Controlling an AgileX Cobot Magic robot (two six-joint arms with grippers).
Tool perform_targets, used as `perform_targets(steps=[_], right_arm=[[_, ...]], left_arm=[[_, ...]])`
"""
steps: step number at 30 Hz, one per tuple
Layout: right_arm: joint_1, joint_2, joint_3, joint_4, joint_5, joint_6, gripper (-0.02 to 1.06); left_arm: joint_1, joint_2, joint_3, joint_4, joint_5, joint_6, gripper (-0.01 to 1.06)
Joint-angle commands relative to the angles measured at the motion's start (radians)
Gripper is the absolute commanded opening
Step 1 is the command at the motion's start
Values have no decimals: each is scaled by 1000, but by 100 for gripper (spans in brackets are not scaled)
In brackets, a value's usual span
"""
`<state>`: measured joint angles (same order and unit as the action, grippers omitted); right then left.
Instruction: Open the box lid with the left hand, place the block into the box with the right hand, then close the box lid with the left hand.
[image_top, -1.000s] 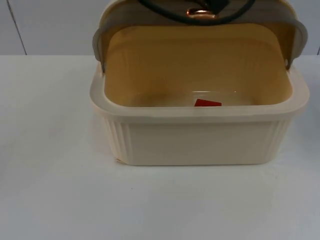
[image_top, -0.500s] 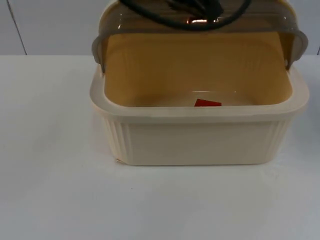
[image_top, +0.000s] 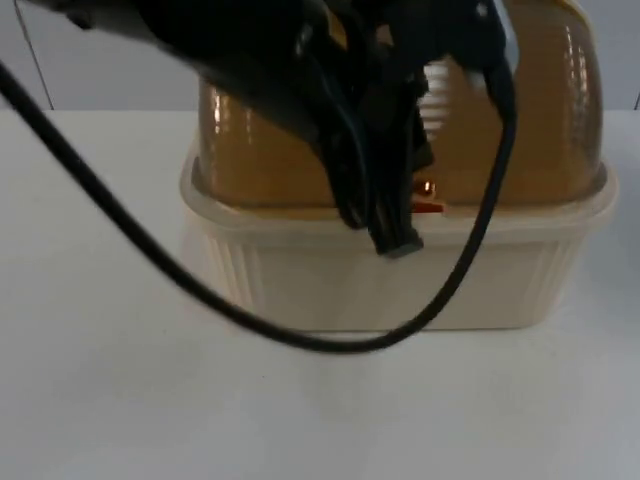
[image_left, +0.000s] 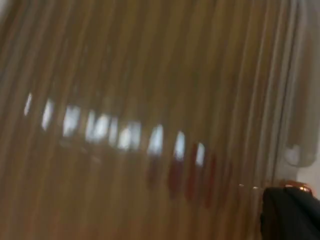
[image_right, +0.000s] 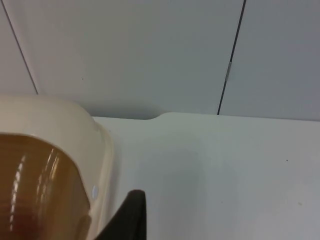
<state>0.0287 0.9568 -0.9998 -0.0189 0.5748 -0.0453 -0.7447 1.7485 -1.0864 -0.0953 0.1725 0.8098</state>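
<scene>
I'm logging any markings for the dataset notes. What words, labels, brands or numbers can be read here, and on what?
None can be read.
The cream box has plain ribbed walls.
Its amber see-through lid carries only light reflections.
The red block inside shows no marks.
The left gripper, at the lid's front edge, bears no legible label.

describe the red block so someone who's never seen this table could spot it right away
Start at the cream ribbed box standing on the white table in front of the grey partition wall. Its ribbed amber see-through lid is down over it, with the left gripper at the front rim. The red block shows in the narrow gap between the lid and that rim, the one bright red thing among cream, amber and black.
</scene>
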Motion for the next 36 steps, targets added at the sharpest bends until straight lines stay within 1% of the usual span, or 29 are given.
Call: perform_targets(steps=[1,7,10,11,14,16,17,19,21,22,23,24,25,26,27,28,29,30,31,32,33,34,35,36], right_arm=[[6,-8,4,-5,-12,6,105],[6,-8,4,-5,-12,8,105],[6,-8,4,-5,-12,8,105],[6,-8,4,-5,-12,8,105],[6,-8,4,-5,-12,8,105],[6,-8,4,-5,-12,8,105],[6,-8,4,-5,-12,8,105],[6,-8,4,-5,-12,8,105],[6,-8,4,-5,-12,8,105],[6,-8,4,-5,-12,8,105],[6,-8,4,-5,-12,8,105],[6,-8,4,-5,-12,8,105],[6,-8,4,-5,-12,8,105],[6,-8,4,-5,-14,8,105],[6,-8,4,-5,-14,8,105],[6,-8,4,-5,-14,8,105],[6,-8,4,-5,-14,8,105],[6,-8,4,-5,-14,8,105],[6,-8,4,-5,-14,8,105],[6,-8,4,-5,-14,8,105],[6,-8,4,-5,-14,8,105],[6,-8,4,-5,-17,10,105],[6,-8,4,-5,-19,15,105],[6,-8,4,-5,-24,15,105]], left_arm=[[-13,-3,28,55,-61,0,0],[-14,-28,45,50,-69,0,0],[-14,-86,45,-24,-73,-8,0],[-14,-86,45,-24,-73,-8,0],[-14,-185,45,-108,-77,-8,0],[-7,-257,45,-108,-75,-8,0],[-7,-257,45,-108,-75,-8,0],[20,-334,45,-104,-73,-8,0],[80,-397,45,-107,-72,-31,0],[80,-397,45,-107,-72,-31,0],[116,-428,45,-107,-75,-57,0],[165,-452,45,-107,-80,-86,0],[251,-477,45,-107,-90,-146,0],[282,-484,45,-107,-99,-176,0],[364,-498,45,-117,-108,-281,0],[364,-498,45,-117,-108,-281,0],[426,-501,43,-142,-108,-336,0],[487,-503,43,-175,-91,-399,0],[535,-503,43,-211,-56,-457,0],[589,-496,43,-262,5,-494,0],[589,-496,43,-262,5,-494,0],[636,-490,45,-313,72,-496,0],[669,-477,45,-339,128,-468,0],[685,-470,45,-359,154,-441,0]])
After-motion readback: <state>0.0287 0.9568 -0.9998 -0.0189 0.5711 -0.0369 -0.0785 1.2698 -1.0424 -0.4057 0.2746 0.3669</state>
